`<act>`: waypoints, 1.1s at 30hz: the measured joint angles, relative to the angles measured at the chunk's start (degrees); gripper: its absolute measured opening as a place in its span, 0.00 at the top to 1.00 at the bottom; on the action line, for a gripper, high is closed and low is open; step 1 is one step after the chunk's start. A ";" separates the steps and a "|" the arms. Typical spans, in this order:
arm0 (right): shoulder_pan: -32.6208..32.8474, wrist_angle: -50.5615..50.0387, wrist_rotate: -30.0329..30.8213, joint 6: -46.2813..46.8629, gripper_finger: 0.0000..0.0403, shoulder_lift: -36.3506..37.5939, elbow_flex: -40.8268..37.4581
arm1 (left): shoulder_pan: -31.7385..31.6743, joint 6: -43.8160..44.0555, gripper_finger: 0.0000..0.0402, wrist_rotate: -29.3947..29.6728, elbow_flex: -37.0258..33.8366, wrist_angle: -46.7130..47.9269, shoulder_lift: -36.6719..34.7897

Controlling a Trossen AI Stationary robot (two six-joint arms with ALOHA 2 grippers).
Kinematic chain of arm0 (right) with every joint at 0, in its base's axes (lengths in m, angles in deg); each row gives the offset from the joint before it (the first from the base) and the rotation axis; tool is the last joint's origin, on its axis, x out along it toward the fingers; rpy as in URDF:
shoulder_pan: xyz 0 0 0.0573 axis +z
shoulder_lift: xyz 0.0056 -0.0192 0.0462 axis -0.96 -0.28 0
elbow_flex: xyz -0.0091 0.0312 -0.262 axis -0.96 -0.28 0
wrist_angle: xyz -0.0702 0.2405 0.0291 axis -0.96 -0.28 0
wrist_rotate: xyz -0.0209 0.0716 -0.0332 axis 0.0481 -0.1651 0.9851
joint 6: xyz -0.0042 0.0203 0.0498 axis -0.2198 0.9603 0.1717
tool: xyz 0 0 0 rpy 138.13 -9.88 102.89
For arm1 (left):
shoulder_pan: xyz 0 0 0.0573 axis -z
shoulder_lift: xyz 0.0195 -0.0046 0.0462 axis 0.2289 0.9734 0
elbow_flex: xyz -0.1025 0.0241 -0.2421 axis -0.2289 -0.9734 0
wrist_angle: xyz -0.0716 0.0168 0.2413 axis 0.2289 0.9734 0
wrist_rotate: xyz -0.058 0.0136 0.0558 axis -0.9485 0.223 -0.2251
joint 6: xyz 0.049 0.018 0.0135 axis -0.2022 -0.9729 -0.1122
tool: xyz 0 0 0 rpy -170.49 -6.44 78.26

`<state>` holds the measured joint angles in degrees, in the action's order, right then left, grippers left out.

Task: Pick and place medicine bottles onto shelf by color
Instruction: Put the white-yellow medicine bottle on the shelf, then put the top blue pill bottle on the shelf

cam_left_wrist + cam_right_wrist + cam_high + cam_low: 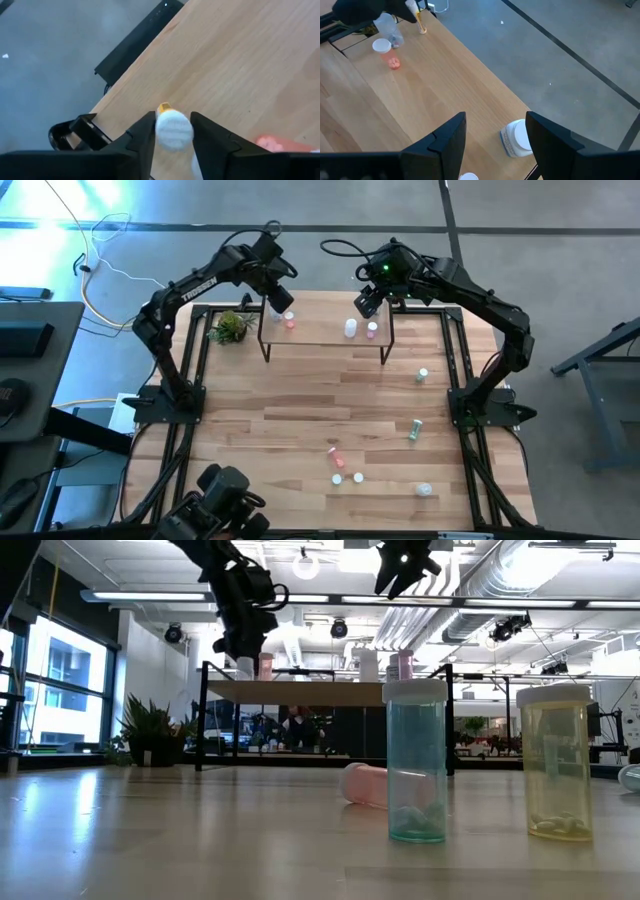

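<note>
High view: the left gripper [283,298] hangs over the light-wood plank shelf [325,332] at upper centre. Left wrist view alone shows a small white-capped plastic bottle [173,131] clasped between narrow jaws. Right wrist view: the right gripper [495,132] is wide, empty.

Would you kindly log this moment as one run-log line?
left gripper: around white-capped bottle on light-wood shelf, beside pink bottle | right gripper: open above shelf's right end | bottles remain on table
</note>
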<state>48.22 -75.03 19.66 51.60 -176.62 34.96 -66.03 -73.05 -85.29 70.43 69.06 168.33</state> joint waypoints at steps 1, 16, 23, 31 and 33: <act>0.00 0.00 0.00 0.00 0.51 0.00 0.00 | 0.00 0.00 0.70 0.20 0.08 -0.11 -0.18; 0.00 0.00 0.00 0.04 0.51 0.00 0.00 | 0.00 -0.15 0.53 1.10 0.15 -1.36 -0.24; 0.00 0.02 0.00 0.07 0.51 0.00 0.00 | -0.02 -1.06 0.49 1.12 0.21 -3.01 -0.49; 0.00 0.03 0.00 0.07 0.51 0.00 0.00 | -0.07 -2.56 0.49 2.48 0.21 -4.60 -3.93; 0.09 0.03 0.00 0.06 0.51 0.00 0.00 | -0.04 -3.08 0.50 2.55 0.21 -4.60 -5.20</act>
<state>48.31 -75.01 19.66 51.65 -176.62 34.96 -66.07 -76.13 -82.74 70.65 64.45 163.13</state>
